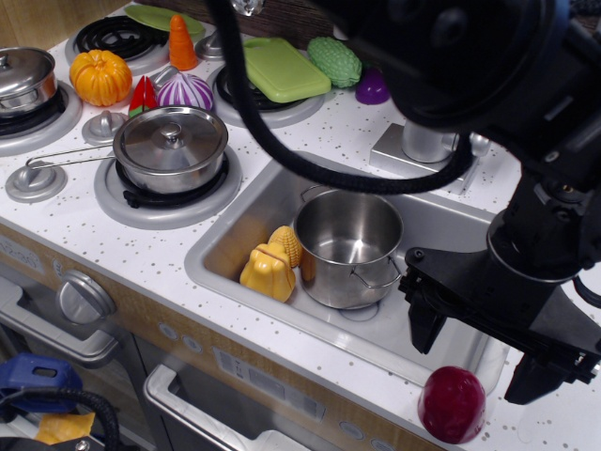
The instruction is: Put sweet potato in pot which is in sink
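The pot (348,248) stands upright and empty in the sink (225,246), mouth up, ready to receive. Right of it, the sweet potato (452,404) rests on the counter (122,244) at the sink's front corner. The hand (477,359) hangs just above it, fingers spread wide, gripping nothing.

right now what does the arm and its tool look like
The arm is all black, bulky and rounded, with a glossy housing. A thick black cable loops down from it. The tool is black too, a wide bracket ending in two blunt, wedge-shaped fingers. No markings are visible.
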`<act>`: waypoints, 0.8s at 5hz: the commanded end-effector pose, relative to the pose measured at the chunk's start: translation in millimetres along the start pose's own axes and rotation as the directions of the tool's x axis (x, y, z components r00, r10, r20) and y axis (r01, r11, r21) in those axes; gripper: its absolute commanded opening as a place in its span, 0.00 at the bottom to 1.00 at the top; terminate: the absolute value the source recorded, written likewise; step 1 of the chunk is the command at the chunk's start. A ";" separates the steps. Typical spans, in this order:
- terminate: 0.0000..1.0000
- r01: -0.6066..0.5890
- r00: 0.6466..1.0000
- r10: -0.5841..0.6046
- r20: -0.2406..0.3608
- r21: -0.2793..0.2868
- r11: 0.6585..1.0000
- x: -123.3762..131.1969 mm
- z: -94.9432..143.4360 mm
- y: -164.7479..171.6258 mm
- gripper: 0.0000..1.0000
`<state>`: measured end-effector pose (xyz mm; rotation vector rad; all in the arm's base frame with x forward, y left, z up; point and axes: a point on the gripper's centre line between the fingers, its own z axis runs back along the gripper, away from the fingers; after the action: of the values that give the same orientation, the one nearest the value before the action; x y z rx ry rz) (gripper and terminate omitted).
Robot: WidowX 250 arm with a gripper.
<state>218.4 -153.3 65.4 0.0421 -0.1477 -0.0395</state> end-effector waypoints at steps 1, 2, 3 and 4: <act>0.00 0.000 1.000 0.000 0.000 0.000 1.000 0.0 0.0 0.0 1.00; 0.00 0.020 1.000 -0.020 0.011 -0.016 1.000 4.7 -7.9 4.6 1.00; 0.00 0.019 1.000 -0.018 0.024 -0.074 0.997 7.7 -17.7 6.2 1.00; 0.00 0.013 0.999 -0.010 0.032 -0.104 0.995 8.9 -25.8 6.5 1.00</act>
<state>226.7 -148.3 31.0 -0.0802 -0.1620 -0.0486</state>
